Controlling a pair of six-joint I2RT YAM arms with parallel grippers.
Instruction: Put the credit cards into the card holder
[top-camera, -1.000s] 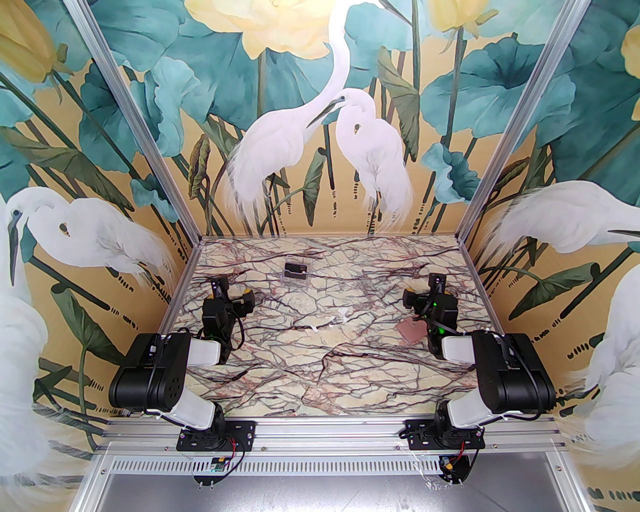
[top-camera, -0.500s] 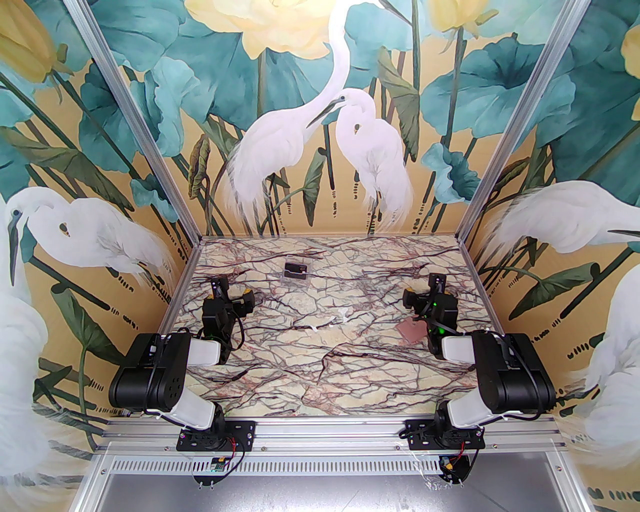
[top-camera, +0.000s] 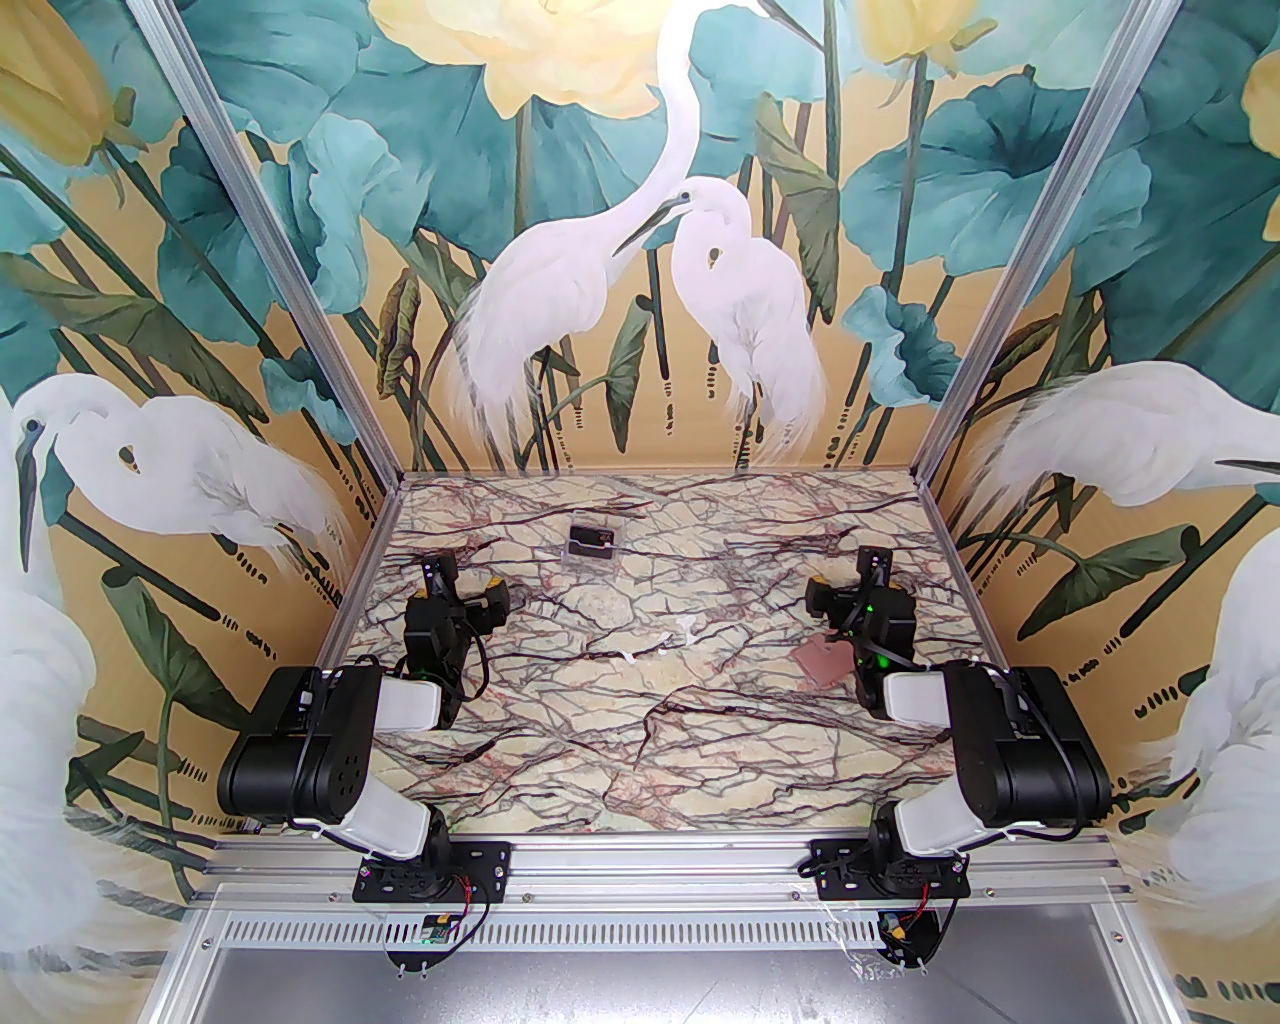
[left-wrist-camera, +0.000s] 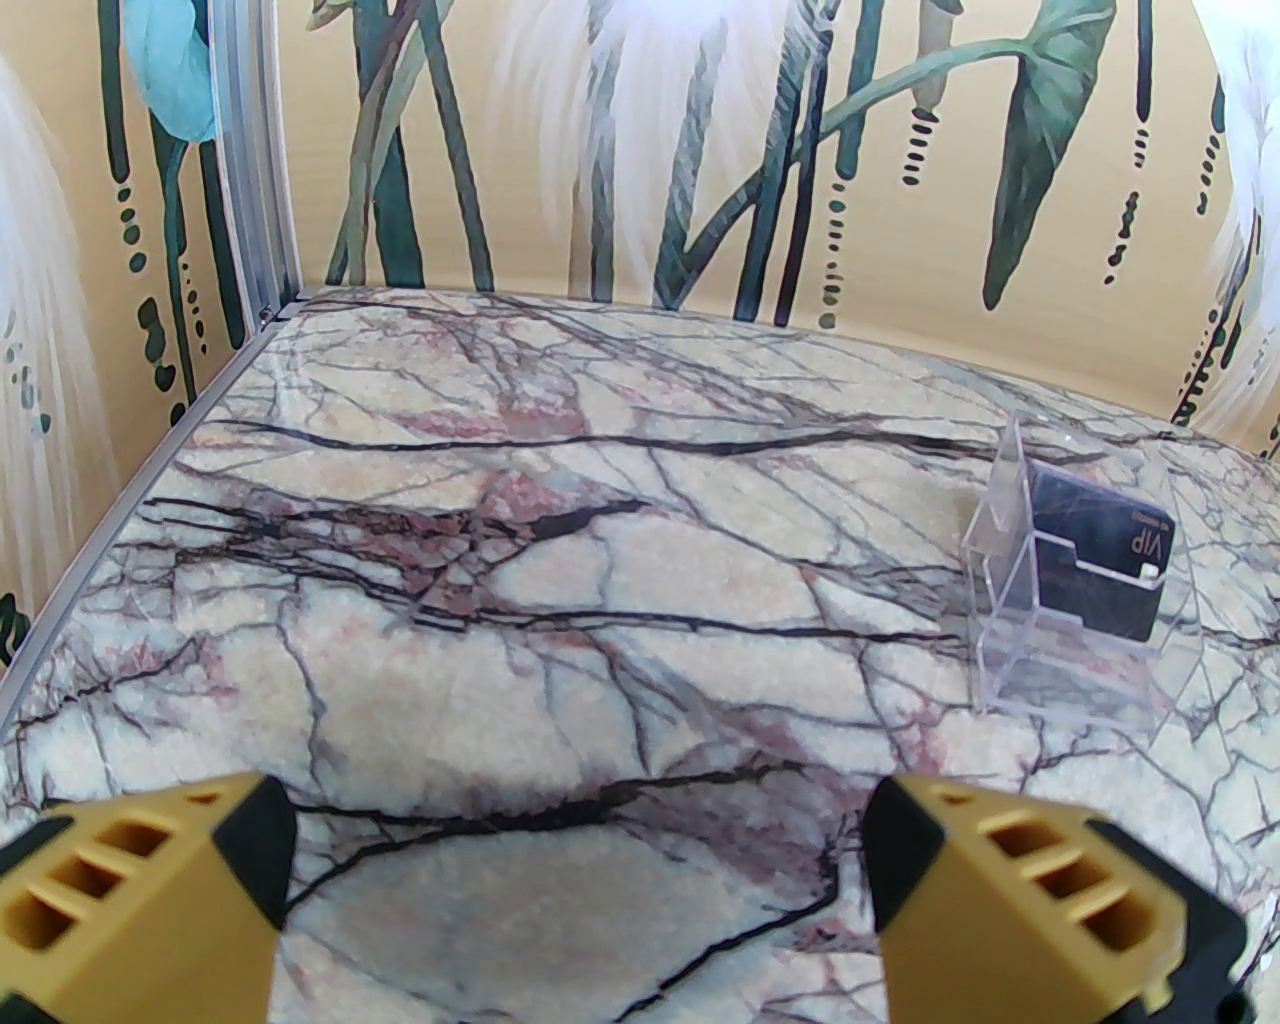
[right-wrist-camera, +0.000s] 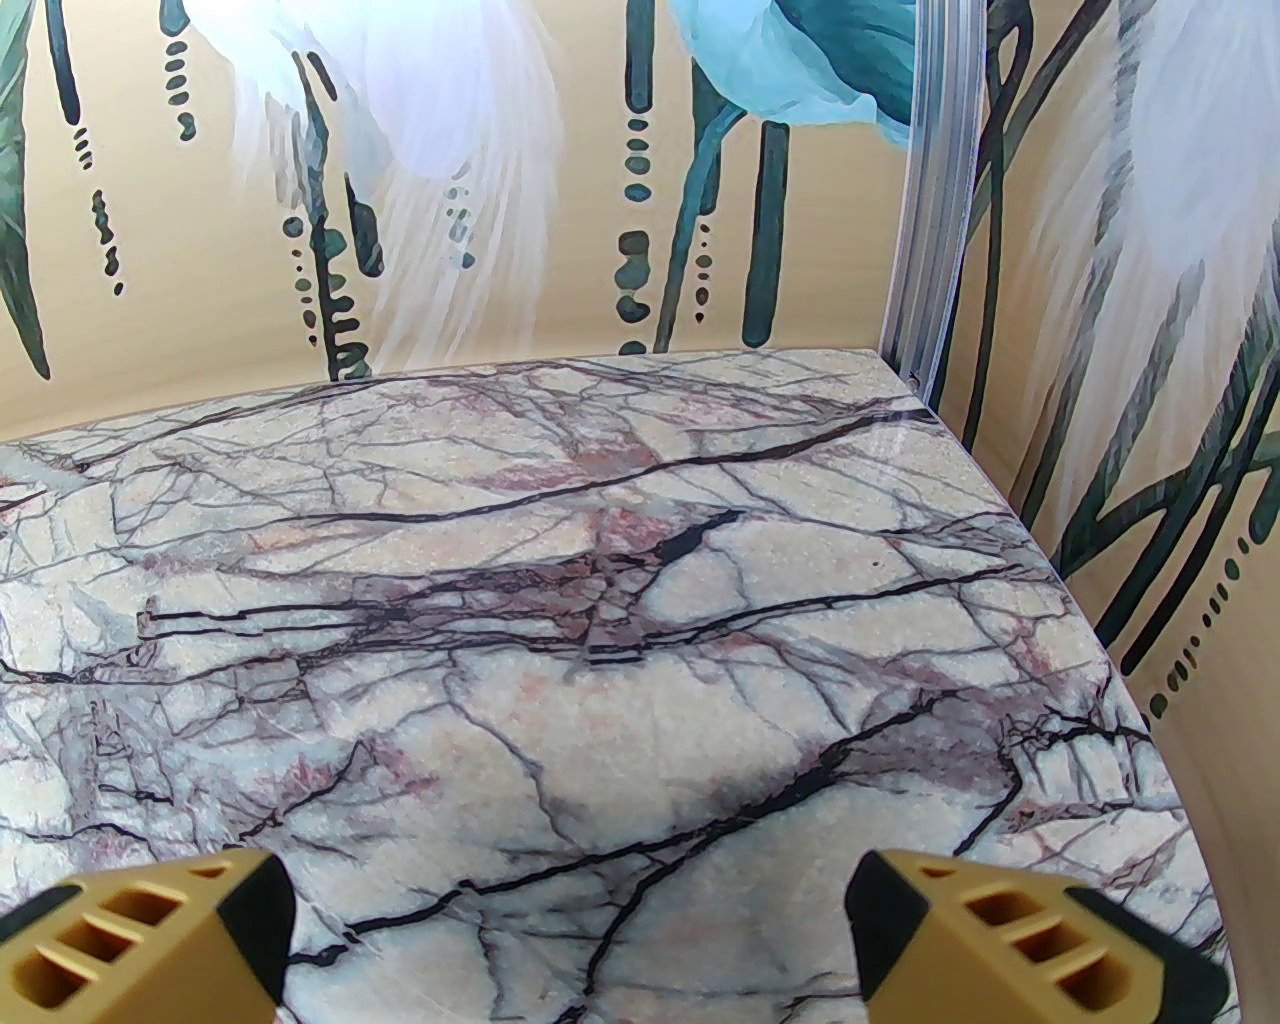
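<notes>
A black credit card (left-wrist-camera: 1098, 562) with gold "VIP" lettering stands upright in a small clear plastic box (left-wrist-camera: 1075, 640), seen to the right in the left wrist view. From above, the box (top-camera: 590, 540) sits at the back middle of the marble table. The dusty-pink card holder (top-camera: 822, 662) lies flat at the right, partly hidden under my right arm. My left gripper (top-camera: 462, 592) (left-wrist-camera: 575, 880) is open and empty, left of and nearer than the box. My right gripper (top-camera: 848, 592) (right-wrist-camera: 570, 900) is open and empty, just beyond the card holder.
The marble table (top-camera: 640, 740) is walled on three sides by painted panels with aluminium corner posts (top-camera: 300, 300). Two small pale scraps (top-camera: 685, 628) lie near the table's middle. Both arm bases are bolted to the near rail (top-camera: 660, 860).
</notes>
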